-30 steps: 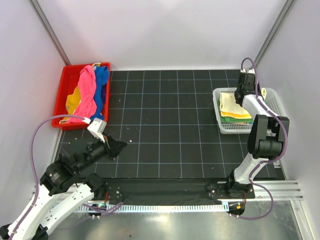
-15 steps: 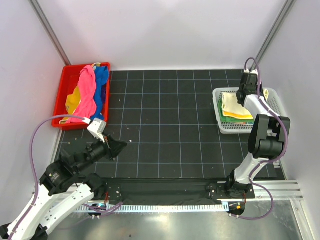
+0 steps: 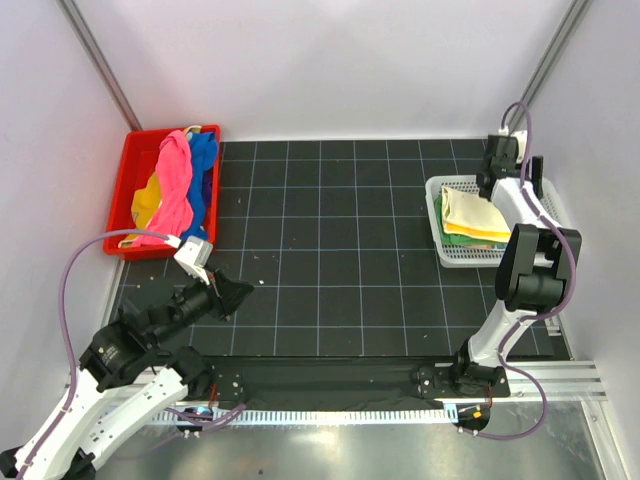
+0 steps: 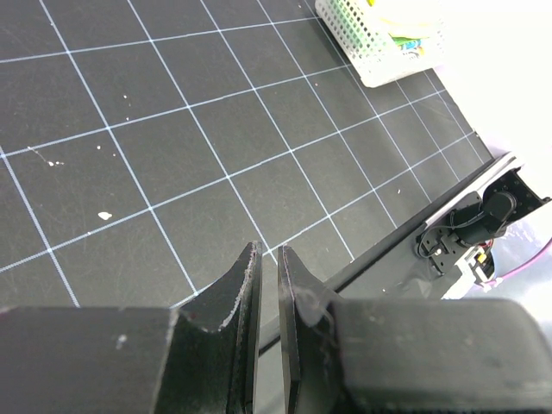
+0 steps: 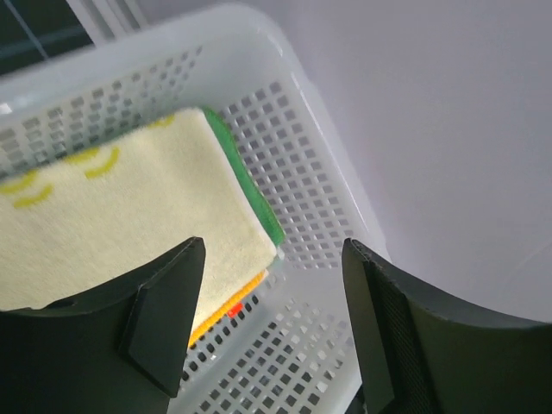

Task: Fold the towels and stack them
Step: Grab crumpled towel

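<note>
A folded stack of towels (image 3: 468, 215) lies in the white mesh basket (image 3: 437, 222) at the right. Its top towel is cream with yellow print (image 5: 129, 203); a green towel (image 5: 248, 185) and an orange edge (image 5: 231, 304) show beneath it. My right gripper (image 3: 497, 172) hangs open over the basket's far end, its gripper (image 5: 272, 289) empty and just past the stack's end. Unfolded pink (image 3: 174, 190), blue (image 3: 204, 162) and yellow (image 3: 146, 200) towels fill the red bin (image 3: 127, 178). My left gripper (image 3: 240, 292) hovers well above the mat, its gripper (image 4: 267, 254) nearly closed on nothing.
A black gridded mat (image 3: 340, 250) covers the table between bin and basket. White walls stand close behind and to the right of the basket (image 5: 293, 112). The basket's corner (image 4: 366, 52) shows far off in the left wrist view, with the right arm's base (image 4: 470, 228) by the mat's edge.
My right gripper has opened and let go of the cream towel, which now lies on the stack, and it has shifted only slightly. The left arm has not moved.
</note>
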Motion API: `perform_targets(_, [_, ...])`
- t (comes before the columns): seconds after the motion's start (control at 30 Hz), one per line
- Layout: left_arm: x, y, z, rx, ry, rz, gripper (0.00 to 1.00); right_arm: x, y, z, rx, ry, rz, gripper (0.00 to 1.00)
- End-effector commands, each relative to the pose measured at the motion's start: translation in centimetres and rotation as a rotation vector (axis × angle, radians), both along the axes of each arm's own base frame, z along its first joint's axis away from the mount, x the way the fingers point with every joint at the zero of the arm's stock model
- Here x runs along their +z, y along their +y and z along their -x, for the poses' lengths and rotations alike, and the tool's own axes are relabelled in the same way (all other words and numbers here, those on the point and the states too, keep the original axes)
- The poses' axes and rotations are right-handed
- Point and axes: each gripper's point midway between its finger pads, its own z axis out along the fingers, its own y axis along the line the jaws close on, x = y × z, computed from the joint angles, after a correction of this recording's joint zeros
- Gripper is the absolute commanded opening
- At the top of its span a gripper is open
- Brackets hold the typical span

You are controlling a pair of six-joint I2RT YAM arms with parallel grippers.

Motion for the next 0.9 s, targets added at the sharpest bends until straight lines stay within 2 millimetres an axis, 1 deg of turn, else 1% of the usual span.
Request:
perform_targets(0.0, [0.0,0.1,-0.2,0.003,-0.015,-0.017,0.16,6.2,0.7,-1.6,-0.044,-0.242,-0.066,0.72])
perform_targets(0.1, [-0.3,0.5,-0.7,0.039,-0.012,-0.031,0.17,7.7,2.8,-2.3,-0.046,-0.327,-0.133,0.73])
perform_targets(0.13, [-0.4,0.5,-0.9,0.045,-0.008,-0.035,0.17,8.4,4.3,-2.6,-0.039,-0.386,-0.178,0.73])
perform_targets(0.17, [-0.5,0.5,-0.9,0.048,0.000,-0.041,0.17,8.3,5.4,-2.8,-0.016,-0.396,-0.218,0.73])
perform_targets(0.23, [-0.8,0.7,-1.3,0.068,0.008,-0.052,0.17,8.6,7.5,-2.9,0.015,-0.437,-0.270,0.75])
perform_targets(0.27, [-0.9,0.8,-1.4,0.076,0.015,-0.059,0.18,8.5,9.9,-2.9,0.056,-0.456,-0.326,0.75])
perform_targets(0.3, [-1.2,0.9,-1.5,0.089,0.024,-0.066,0.19,8.4,10.6,-2.8,0.068,-0.468,-0.346,0.75])
perform_targets(0.33, [-1.4,1.1,-1.8,0.107,0.028,-0.075,0.20,8.2,13.0,-2.8,0.118,-0.465,-0.368,0.76])
perform_targets(0.37, [-1.4,1.2,-1.9,0.115,0.031,-0.078,0.20,7.8,15.8,-2.5,0.176,-0.466,-0.405,0.76])
perform_targets(0.43, [-1.8,1.5,-2.3,0.152,0.046,-0.093,0.22,6.9,18.2,-1.6,0.216,-0.456,-0.443,0.77])
perform_targets(0.47, [-2.0,1.7,-2.5,0.166,0.051,-0.101,0.22,5.4,20.7,-1.0,0.270,-0.432,-0.480,0.77])
perform_targets(0.5, [-2.4,1.7,-2.8,0.181,0.064,-0.117,0.24,5.7,21.9,-0.4,0.297,-0.455,-0.523,0.78])
perform_targets(0.53, [-2.5,2.1,-3.3,0.218,0.073,-0.133,0.24,5.4,23.1,0.1,0.324,-0.460,-0.562,0.78])
perform_targets(0.57, [-2.7,2.4,-3.7,0.247,0.080,-0.151,0.25,4.1,24.3,0.7,0.361,-0.450,-0.599,0.78])
perform_targets(0.6, [-2.8,2.7,-4.2,0.277,0.091,-0.169,0.28,3.8,25.6,1.2,0.384,-0.451,-0.637,0.78])
perform_targets(0.63, [-3.8,2.7,-4.9,0.302,0.128,-0.222,0.28,4.2,26.6,1.6,0.427,-0.460,-0.674,0.78])
perform_targets(0.67, [-3.1,3.6,-5.8,0.377,0.117,-0.237,0.28,3.4,27.2,2.1,0.449,-0.444,-0.688,0.78])
perform_targets(0.73, [-3.2,3.6,-7.4,0.438,0.138,-0.285,0.34,3.3,28.4,2.7,0.498,-0.427,-0.727,0.78])
perform_targets(0.77, [-1.9,3.8,-8.4,0.493,0.117,-0.276,0.39,2.9,28.7,3.0,0.511,-0.421,-0.733,0.78])
perform_targets(0.83, [-0.4,4.5,-10.0,0.572,0.097,-0.281,0.44,2.9,29.4,3.3,0.553,-0.412,-0.763,0.79])
perform_targets(0.87, [-0.7,4.4,-11.5,0.607,0.107,-0.320,0.47,2.8,29.7,3.5,0.571,-0.404,-0.775,0.79])
